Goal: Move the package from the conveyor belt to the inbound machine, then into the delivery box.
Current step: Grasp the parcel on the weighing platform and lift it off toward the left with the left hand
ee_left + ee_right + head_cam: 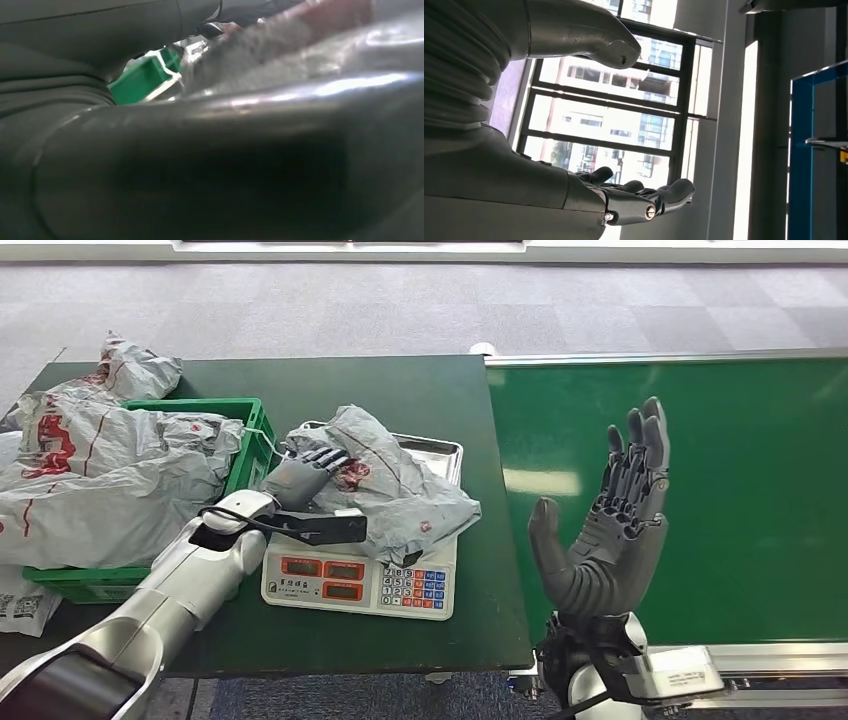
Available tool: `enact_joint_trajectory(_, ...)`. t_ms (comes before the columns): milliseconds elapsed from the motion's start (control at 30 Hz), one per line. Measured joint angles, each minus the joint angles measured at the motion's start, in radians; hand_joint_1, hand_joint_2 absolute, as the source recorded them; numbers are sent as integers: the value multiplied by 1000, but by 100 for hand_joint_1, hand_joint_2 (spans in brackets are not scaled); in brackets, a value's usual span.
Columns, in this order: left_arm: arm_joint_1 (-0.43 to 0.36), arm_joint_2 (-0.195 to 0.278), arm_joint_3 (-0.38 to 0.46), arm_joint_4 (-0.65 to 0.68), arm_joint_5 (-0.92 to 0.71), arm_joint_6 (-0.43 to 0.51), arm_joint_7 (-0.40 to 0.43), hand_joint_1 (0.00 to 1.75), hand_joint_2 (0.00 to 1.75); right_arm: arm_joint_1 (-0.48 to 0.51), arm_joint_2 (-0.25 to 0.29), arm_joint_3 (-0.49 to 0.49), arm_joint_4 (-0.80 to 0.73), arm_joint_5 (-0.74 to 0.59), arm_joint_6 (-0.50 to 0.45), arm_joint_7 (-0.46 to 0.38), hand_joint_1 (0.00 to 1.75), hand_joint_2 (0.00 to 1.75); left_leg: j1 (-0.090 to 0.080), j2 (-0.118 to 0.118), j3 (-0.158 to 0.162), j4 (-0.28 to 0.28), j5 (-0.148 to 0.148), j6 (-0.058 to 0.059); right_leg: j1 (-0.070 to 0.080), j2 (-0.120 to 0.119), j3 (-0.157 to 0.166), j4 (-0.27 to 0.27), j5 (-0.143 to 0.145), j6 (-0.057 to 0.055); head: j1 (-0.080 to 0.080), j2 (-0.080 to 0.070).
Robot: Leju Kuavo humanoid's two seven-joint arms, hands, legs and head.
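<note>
The grey plastic package (400, 490) with red print lies crumpled on the steel tray (446, 451) of the inbound machine, a white scale (360, 585) with red displays. My left hand (300, 475) rests on the package at its left edge, fingers over the top. In the left wrist view the package (300, 55) fills the space just past my thumb (200, 170). Over the green conveyor belt (740, 470) my right hand (605, 530) stands upright, fingers spread, holding nothing; the right wrist view shows its fingers (644, 197) apart with windows behind.
The green delivery box (245, 455) stands left of the scale on the dark green table (400, 390), with several grey packages (100, 470) piled in it. Its rim (142, 80) is close to my left hand. Another package lies at the table's front left corner (20, 605).
</note>
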Motion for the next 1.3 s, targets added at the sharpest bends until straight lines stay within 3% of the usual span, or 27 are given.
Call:
enact_joint_trajectory(267, -12, -60, -58, 62, 0, 10, -9, 0, 0, -10, -3, 15, 20, -11, 1, 2, 0, 175, 0, 0, 0, 0, 0, 0, 0, 0, 0, 0, 0, 0, 0, 0)
enact_joint_trajectory(400, -12, -101, -70, 77, 14, 17, -11, 0, 175, -13, -4, 20, 23, -11, 17, 15, 0, 175, 0, -3, 0, 0, 1, 0, 0, -2, 1, 0, 0, 0, 0, 0)
enact_joint_trajectory(533, -9, -148, -82, 89, 41, 24, -11, 7, 175, -14, -4, 22, 30, -11, 32, 16, 0, 175, 0, -3, -1, 0, 0, 1, -1, -2, 1, 0, 0, 0, 0, 0)
enact_joint_trajectory(633, -3, -176, -85, 100, 61, 35, -9, 138, 175, -14, -4, 22, 38, -16, 46, 13, 0, 175, -1, -3, -1, 0, 0, 1, -1, -2, 1, 0, 0, 0, 0, 0)
enact_joint_trajectory(667, -1, -183, -86, 104, 63, 42, -8, 175, 175, -14, -4, 22, 42, -18, 49, 13, 0, 175, -1, -3, -1, 0, 0, 1, -1, -2, 1, 0, 0, 0, 0, 0)
enact_joint_trajectory(900, 6, -209, -105, 127, 73, 98, -7, 175, 175, -15, -4, 23, 67, -21, 46, 10, 0, 175, 0, -4, 0, 0, 0, 1, 0, -4, 3, 0, -1, 1, 0, 0)
enact_joint_trajectory(1300, 5, -217, -108, 129, 76, 117, -4, 175, 175, -15, -4, 23, 87, -30, 42, 7, 0, 175, -2, -3, 0, 0, 7, 5, -2, -4, 4, 0, 5, 5, 0, 0)
